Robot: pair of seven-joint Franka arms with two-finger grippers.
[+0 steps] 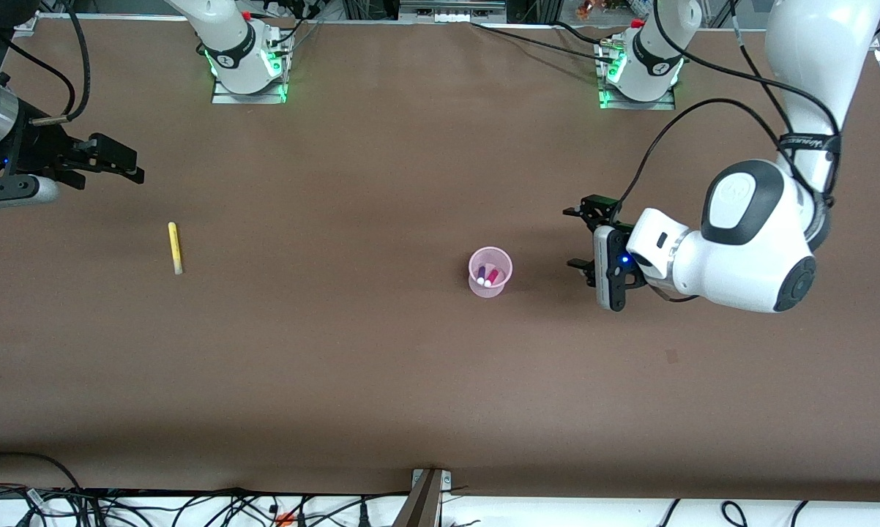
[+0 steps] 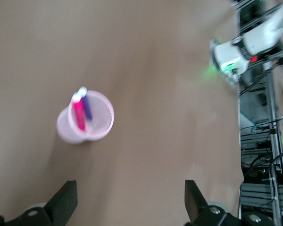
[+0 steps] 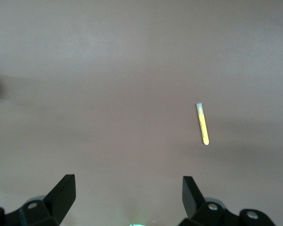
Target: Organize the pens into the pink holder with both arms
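The pink holder (image 1: 487, 290) stands upright near the table's middle. A magenta pen (image 1: 492, 277) and a dark purple pen (image 1: 480, 275) stand in it, pale tips up. The yellow pen (image 1: 175, 247) lies flat on the table toward the right arm's end. The green pen is out of view. My left gripper (image 1: 576, 238) is open and empty, beside the holder and apart from it. My right gripper (image 1: 121, 161) is open and empty, apart from the yellow pen. The left wrist view shows the holder (image 2: 66, 133) with both pens. The right wrist view shows the yellow pen (image 3: 203, 125).
The brown table (image 1: 381, 380) runs wide around the holder. The two arm bases (image 1: 248, 66) stand along its edge farthest from the front camera. Cables and a bracket (image 1: 429, 498) lie along the nearest edge.
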